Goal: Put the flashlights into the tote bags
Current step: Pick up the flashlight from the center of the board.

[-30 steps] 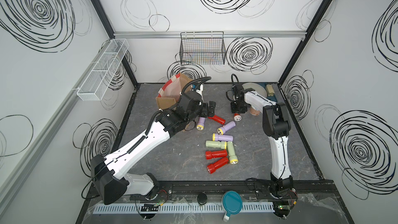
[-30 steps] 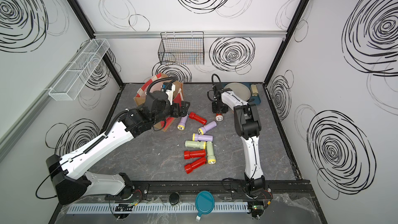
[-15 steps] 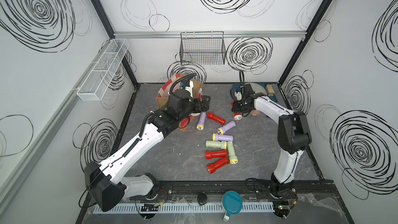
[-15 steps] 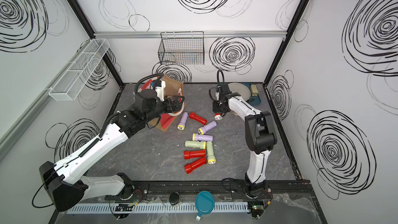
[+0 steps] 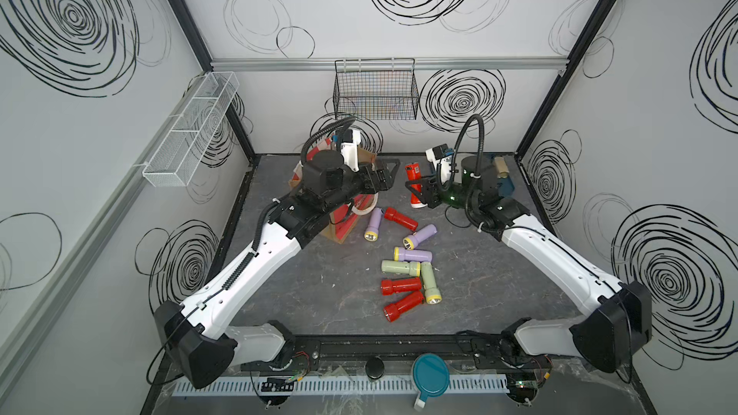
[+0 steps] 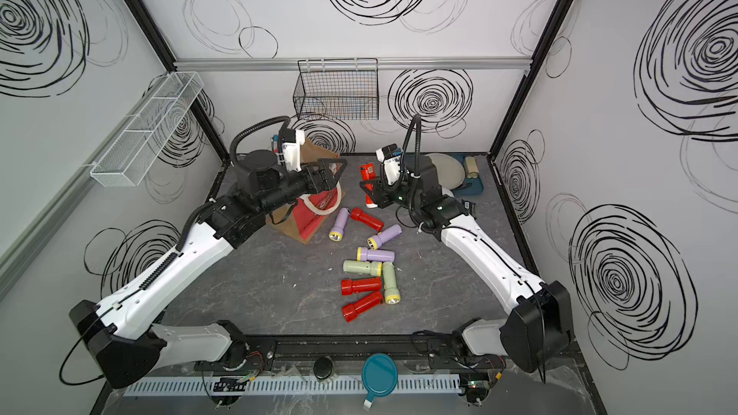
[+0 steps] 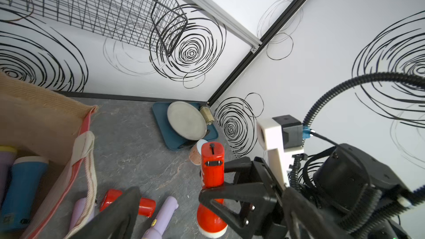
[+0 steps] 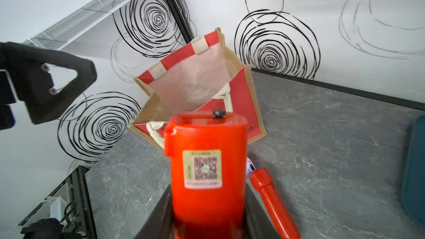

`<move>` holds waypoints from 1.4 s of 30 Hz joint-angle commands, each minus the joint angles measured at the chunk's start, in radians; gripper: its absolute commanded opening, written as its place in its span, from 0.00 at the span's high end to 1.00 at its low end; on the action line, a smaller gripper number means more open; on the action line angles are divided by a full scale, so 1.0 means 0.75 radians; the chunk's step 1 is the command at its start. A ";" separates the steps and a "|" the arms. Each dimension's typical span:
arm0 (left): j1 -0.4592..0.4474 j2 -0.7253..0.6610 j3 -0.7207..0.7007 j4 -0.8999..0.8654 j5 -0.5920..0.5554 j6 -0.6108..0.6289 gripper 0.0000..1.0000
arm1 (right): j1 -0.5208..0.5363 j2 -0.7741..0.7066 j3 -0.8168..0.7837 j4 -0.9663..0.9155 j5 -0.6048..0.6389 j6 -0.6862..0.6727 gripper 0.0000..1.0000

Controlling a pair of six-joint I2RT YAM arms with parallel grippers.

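My right gripper [image 5: 417,189] [image 8: 208,214] is shut on a red flashlight [image 5: 413,177] [image 6: 366,179] [image 7: 212,164] [image 8: 207,168], held upright above the floor, head down. My left gripper [image 5: 384,177] [image 6: 330,177] [image 7: 211,194] stands open just left of it, one black finger [image 8: 57,83] showing in the right wrist view. The tote bag [image 5: 343,229] [image 6: 307,223] [image 8: 197,83] stands open under my left arm. A blue flashlight [image 7: 20,191] lies inside it. Several lilac, pale green and red flashlights [image 5: 399,267] [image 6: 361,285] lie on the floor.
A black wire basket [image 5: 375,93] hangs on the back wall and a white mesh shelf [image 5: 191,129] on the left wall. At the back right a teal tray [image 6: 475,187] carries a round plate [image 6: 443,171]; a tan can [image 7: 195,155] stands near it.
My right gripper has lifted the red flashlight off the floor and carried it left. My left gripper has swung up and back from the floor flashlights, staying open.
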 commanded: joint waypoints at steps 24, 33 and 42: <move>-0.153 0.170 0.044 0.109 -0.138 -0.126 0.43 | 0.181 -0.066 -0.003 0.116 0.108 0.002 1.00; -0.145 0.169 0.021 0.106 -0.125 -0.119 0.66 | 0.203 -0.054 0.016 0.097 0.106 -0.040 1.00; -0.109 0.141 0.000 0.098 -0.108 -0.084 0.94 | 0.224 -0.027 0.065 0.037 0.124 -0.071 0.97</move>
